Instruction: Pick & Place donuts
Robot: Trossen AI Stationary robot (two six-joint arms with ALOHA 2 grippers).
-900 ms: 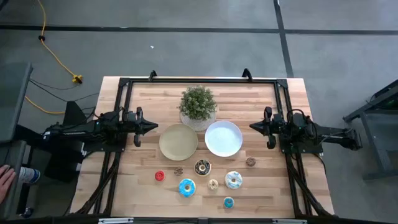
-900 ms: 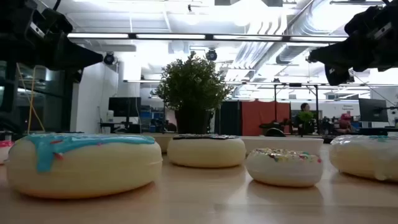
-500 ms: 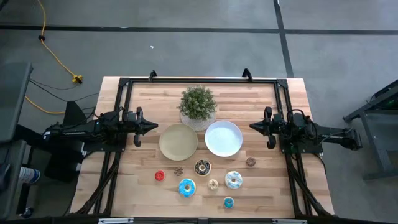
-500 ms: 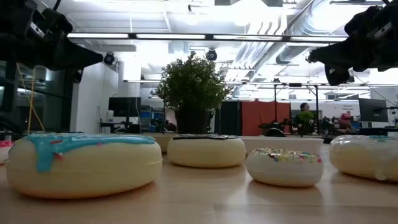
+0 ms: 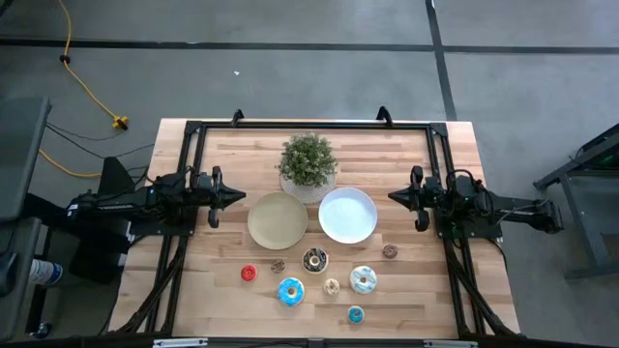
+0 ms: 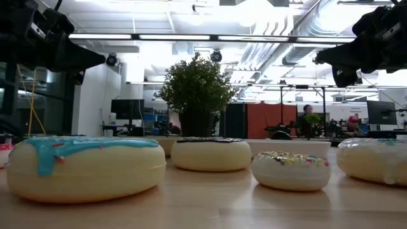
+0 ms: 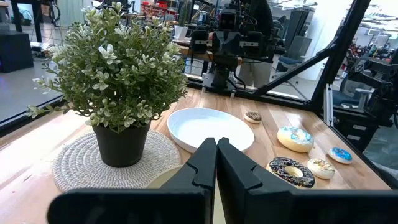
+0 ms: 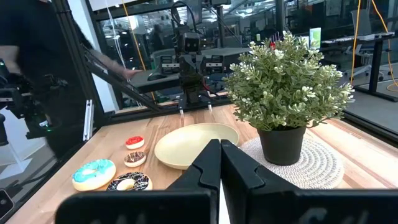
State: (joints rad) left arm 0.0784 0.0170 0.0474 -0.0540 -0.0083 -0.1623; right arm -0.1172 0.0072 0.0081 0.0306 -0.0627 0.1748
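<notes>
Several donuts lie flat on the near half of the table: red (image 5: 249, 274), small brown (image 5: 278, 266), dark chocolate (image 5: 314, 259), large blue (image 5: 290, 290), small tan (image 5: 332, 286), white with blue icing (image 5: 364, 279), small blue (image 5: 356, 314) and brown (image 5: 390, 251). My left gripper (image 5: 238, 198) hovers shut to the left of the tan plate (image 5: 278, 219). My right gripper (image 5: 391, 197) hovers shut to the right of the white plate (image 5: 348, 215). In the wrist views the shut fingertips (image 7: 216, 142) (image 8: 219, 143) touch nothing. Both plates hold no donut.
A potted plant (image 5: 308, 166) stands on a round woven mat behind the two plates, between the arms. A black frame (image 5: 309, 124) runs along the table's far edge and sides. Bare wood lies left of the red donut and right of the brown one.
Both arms and all the donuts have kept still. A person's hand that showed beyond the table's left side has gone out of the high view.
</notes>
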